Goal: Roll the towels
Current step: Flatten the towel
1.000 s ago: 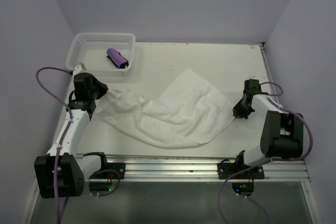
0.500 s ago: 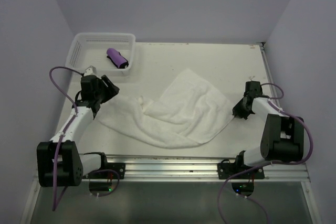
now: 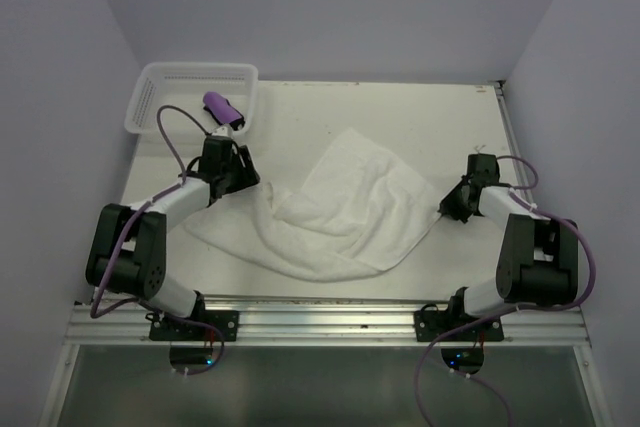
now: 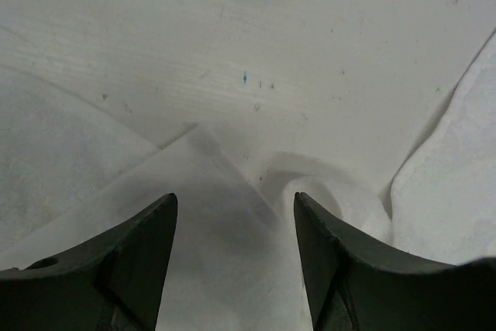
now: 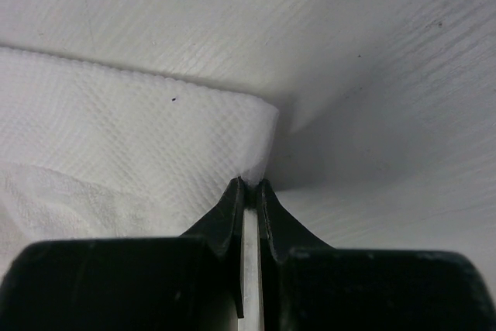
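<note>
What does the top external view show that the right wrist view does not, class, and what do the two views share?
Only the top external view shows the white plastic mesh basket holding the small rolled purple towel, and the left gripper. Only the right wrist view shows the right gripper up close, jaws shut on a hemmed corner. Both show the large fluffy white towel lying on the white table.
</note>
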Controlling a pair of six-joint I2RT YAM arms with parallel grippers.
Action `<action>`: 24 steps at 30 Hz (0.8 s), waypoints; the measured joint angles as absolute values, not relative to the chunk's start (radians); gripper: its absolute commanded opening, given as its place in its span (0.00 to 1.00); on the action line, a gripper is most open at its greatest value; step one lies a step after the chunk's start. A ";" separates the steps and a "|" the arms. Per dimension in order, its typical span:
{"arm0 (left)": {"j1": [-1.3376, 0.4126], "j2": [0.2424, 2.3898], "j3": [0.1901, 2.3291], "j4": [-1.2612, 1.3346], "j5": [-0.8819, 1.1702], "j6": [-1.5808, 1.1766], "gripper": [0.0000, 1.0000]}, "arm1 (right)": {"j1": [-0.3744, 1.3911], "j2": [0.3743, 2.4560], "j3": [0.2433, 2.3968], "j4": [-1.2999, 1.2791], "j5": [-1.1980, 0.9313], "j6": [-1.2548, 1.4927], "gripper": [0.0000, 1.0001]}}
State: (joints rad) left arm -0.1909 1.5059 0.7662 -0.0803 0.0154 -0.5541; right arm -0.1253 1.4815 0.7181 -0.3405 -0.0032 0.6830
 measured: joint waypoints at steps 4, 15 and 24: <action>-0.211 1.548 0.862 -0.099 -0.053 -0.535 0.64 | -0.125 1.491 0.719 -0.316 -0.023 0.683 0.00; -0.220 1.623 0.944 -0.139 -0.136 -0.505 0.55 | -0.126 1.514 0.720 -0.258 -0.066 0.689 0.00; -0.273 1.732 0.948 -0.151 -0.171 -0.501 0.44 | -0.125 1.520 0.719 -0.241 -0.075 0.695 0.00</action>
